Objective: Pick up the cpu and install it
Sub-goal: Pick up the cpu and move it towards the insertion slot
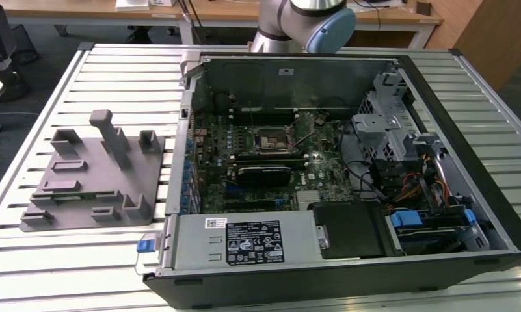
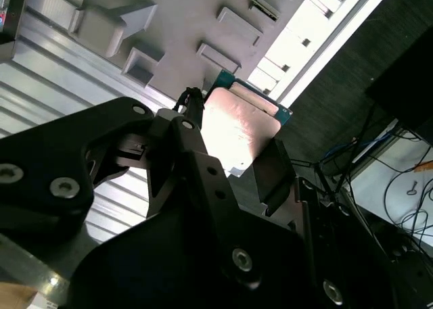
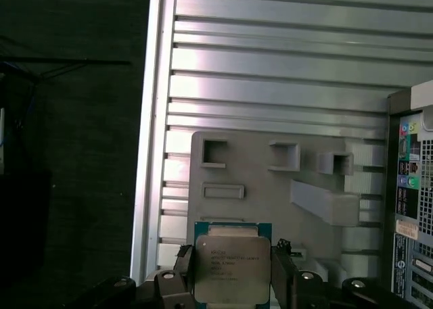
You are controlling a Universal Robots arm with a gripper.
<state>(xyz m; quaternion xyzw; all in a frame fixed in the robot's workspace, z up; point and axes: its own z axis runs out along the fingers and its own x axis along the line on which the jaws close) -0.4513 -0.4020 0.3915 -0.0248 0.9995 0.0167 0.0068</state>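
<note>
The cpu (image 3: 232, 268) is a flat square chip with a silver top and a thin green rim. My gripper (image 3: 233, 274) is shut on it, one dark finger (image 3: 184, 267) against each of two opposite edges. In the second wrist view the cpu (image 2: 237, 130) catches bright light between the fingers (image 2: 274, 177) of the gripper (image 2: 233, 152). It hangs in the air above the grey fixture plate (image 3: 270, 187). The open computer case (image 1: 468, 149) lies on the table, and the dark metal-framed socket (image 1: 269, 138) sits in the middle of its motherboard.
The grey fixture plate (image 1: 86, 175), with raised blocks and posts, lies on the slatted metal table (image 1: 112, 71) at the exterior view's left of the case. Black memory sticks (image 1: 265, 156), cables, a drive cage (image 1: 386, 123) and a power supply (image 1: 242, 244) crowd the case. The arm's base (image 1: 304, 23) stands behind it.
</note>
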